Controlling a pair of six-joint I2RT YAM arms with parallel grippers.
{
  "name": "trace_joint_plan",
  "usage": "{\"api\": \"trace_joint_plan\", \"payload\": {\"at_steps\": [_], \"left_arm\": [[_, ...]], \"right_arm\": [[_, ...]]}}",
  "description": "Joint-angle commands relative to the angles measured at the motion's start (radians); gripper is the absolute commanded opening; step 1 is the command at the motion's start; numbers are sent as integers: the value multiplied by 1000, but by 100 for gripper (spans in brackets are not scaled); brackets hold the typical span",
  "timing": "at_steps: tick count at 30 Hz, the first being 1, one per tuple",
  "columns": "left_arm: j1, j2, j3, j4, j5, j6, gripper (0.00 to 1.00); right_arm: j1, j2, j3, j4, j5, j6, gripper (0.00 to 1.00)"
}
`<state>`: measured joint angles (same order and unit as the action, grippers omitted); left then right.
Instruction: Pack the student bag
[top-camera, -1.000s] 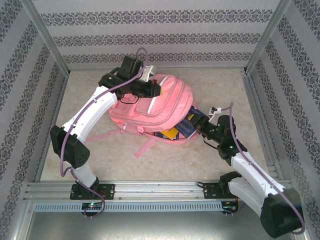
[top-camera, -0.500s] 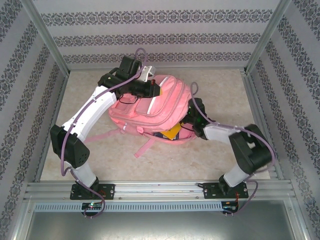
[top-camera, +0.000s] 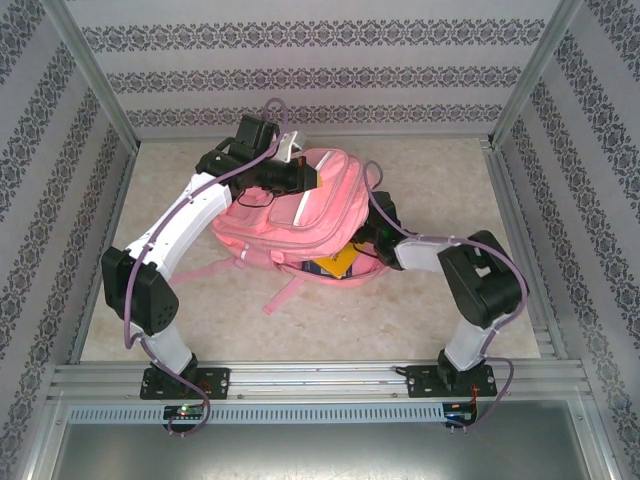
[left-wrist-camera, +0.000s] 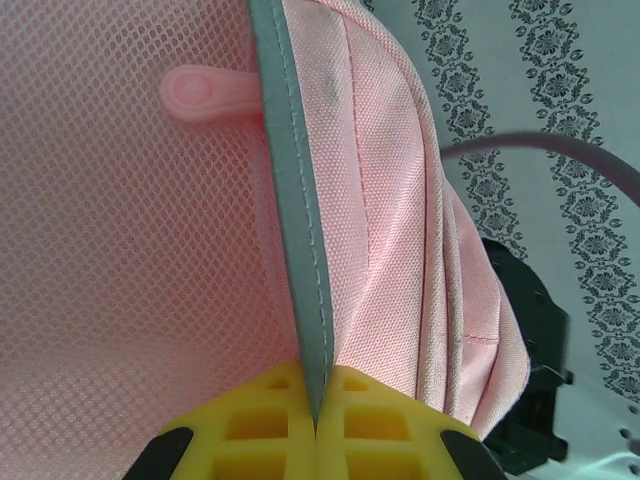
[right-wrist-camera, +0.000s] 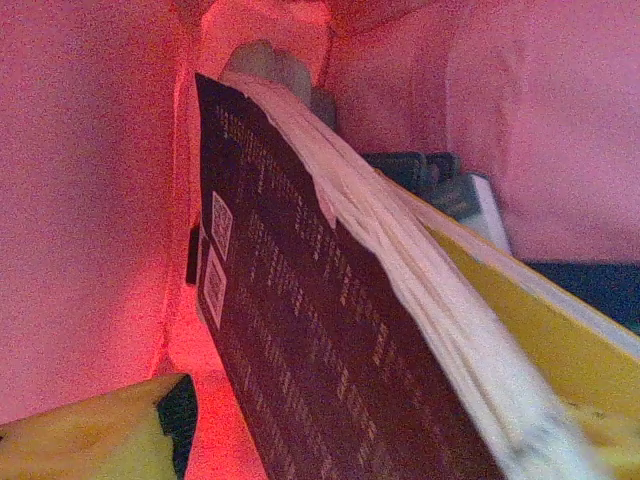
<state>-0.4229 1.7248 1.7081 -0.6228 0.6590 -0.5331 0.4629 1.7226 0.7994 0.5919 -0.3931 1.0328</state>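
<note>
Student bag (top-camera: 310, 215) has its grey trim (left-wrist-camera: 295, 200) pinched in my left claw (left-wrist-camera: 316, 400), I guess propping the mouth open for my right claw (top-camera: 368, 243) inside, which is opening.

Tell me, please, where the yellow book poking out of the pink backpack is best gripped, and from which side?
Probably the yellow book by its corner that pokes out of the student bag. Come from the near right, where the bag's mouth faces, and pinch across both covers: it is thin and flat, and the rest sits inside the fabric.
</note>
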Motion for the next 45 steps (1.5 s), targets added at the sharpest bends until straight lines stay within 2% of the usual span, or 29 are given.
{"api": "trace_joint_plan", "payload": {"at_steps": [1, 3, 9, 14, 19, 23, 25, 29, 33, 36, 40, 45], "left_arm": [[19, 3, -6, 131, 31, -36, 0], [23, 5, -21, 152, 31, -47, 0], [29, 17, -37, 138, -13, -37, 0], [27, 43, -73, 170, -21, -56, 0], [11, 86, -135, 272, 3, -123, 0], [-28, 145, -148, 305, -4, -147, 0], [-45, 182, -153, 341, 3, -175, 0], [-66, 254, -130, 389, 15, -236, 0], [-84, 299, -86, 412, -23, -284, 0], [-89, 333, -78, 504, -14, -361, 0], [-92, 386, -49, 617, 11, -482, 0], [-89, 365, -76, 699, 1, -551, 0]], "right_arm": [[-23, -103, -45, -93, 28, -98, 74], [-37, -138, -65, -145, 36, -131, 76], [-65, -288, -111, -348, 165, -198, 74], [-74, -515, -230, -439, 362, -114, 65], [-48, -770, -246, -650, 587, -180, 60], [24, -947, -258, -823, 894, -200, 52], [61, -1000, -271, -845, 957, -222, 46], [151, -983, -276, -761, 837, -314, 32], [328, -858, -253, -647, 712, -413, 27], [418, -724, -198, -601, 595, -445, 25], [476, -531, -58, -696, 485, -542, 27], [477, -484, -46, -733, 480, -678, 30]]}}
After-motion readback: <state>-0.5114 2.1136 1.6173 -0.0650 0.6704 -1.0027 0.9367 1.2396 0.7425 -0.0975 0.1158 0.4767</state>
